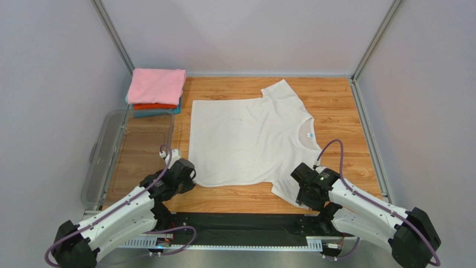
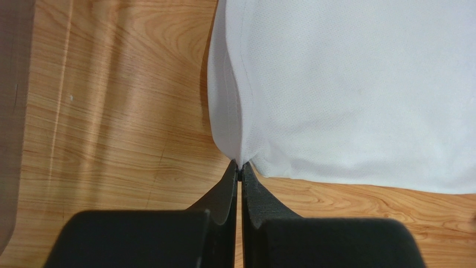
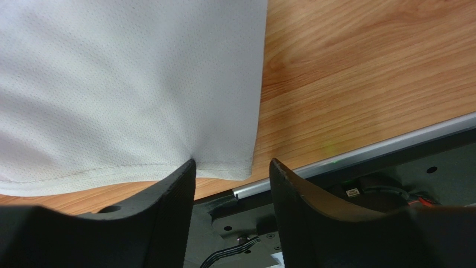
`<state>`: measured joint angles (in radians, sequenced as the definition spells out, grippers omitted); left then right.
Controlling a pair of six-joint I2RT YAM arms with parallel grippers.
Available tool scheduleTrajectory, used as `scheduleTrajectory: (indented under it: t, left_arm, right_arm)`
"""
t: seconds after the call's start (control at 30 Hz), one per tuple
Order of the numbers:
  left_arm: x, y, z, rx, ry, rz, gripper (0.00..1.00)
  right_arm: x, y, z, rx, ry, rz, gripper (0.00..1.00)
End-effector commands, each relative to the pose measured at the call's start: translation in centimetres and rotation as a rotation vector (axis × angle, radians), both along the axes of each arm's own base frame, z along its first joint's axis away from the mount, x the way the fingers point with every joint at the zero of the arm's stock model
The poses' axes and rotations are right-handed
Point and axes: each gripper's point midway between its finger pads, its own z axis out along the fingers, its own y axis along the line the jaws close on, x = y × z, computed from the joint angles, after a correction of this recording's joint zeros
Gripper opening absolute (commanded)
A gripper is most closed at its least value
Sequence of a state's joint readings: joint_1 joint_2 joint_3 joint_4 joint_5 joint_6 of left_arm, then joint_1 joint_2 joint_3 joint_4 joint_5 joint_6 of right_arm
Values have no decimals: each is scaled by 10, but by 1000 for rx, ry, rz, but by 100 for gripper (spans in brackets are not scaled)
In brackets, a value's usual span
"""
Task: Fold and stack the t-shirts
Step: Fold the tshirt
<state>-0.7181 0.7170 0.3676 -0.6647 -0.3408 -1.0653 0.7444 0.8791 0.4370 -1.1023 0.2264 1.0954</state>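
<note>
Pinching just the tip of the tee's (image 2: pixel 346 84) corner, our left gripper (image 2: pixel 240 173) is closed on it; we fear it slips free when lifted. Our right gripper (image 3: pixel 232 167) stands open astride the sleeve hem and may close on air. Beyond the fingers, the neck label (image 1: pixel 310 134) is too small to read.

The left arm (image 1: pixel 120 215) and the right arm (image 1: pixel 366 204) are alike: smooth white link shells of rounded section, joined by black joint housings, with a bulkier black housing at each base. A thin grey-purple cable (image 1: pixel 334 140) arcs out of each wrist and trails along the white links. The left gripper (image 2: pixel 240 166) has matte black, wedge-shaped fingers (image 2: pixel 268 223) tapering to thin tips. The right gripper (image 3: pixel 233 163) carries the same black fingers (image 3: pixel 167 206), their inner faces gently curved.
</note>
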Motion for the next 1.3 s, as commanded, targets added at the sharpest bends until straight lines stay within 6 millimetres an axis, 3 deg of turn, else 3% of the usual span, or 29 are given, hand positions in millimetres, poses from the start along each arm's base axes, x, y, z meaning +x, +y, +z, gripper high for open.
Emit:
scheduleTrajectory:
  t: [0.0,0.1,0.2,0.3,0.6,0.87,1.1,1.27]
  left_arm:
    - [7,-4,7,-15,-35,-16,0]
    - [8,-5,9,-15,-41,-19,0]
    - [7,-5,9,-17,-38,-19,0]
    - [7,-6,10,-29,-42,-18,0]
    - [4,-9,16,-60,-57,-41,0]
    - [1,-14,24,-97,-74,-75,0]
    - [-8,-17,45,-161,-99,-114,0]
    - [-20,-15,46,-193,-84,-120,0]
  right_arm:
    - [5,7,-2,13,8,16,51]
    - [6,8,-3,5,13,21,42]
    - [9,9,-2,14,-3,38,14]
    - [10,10,0,32,-22,42,0]
    - [20,15,29,127,-162,30,0]
    - [14,16,46,187,-187,27,0]
    - [10,12,71,208,-208,30,0]
    - [6,9,85,239,-243,23,0]
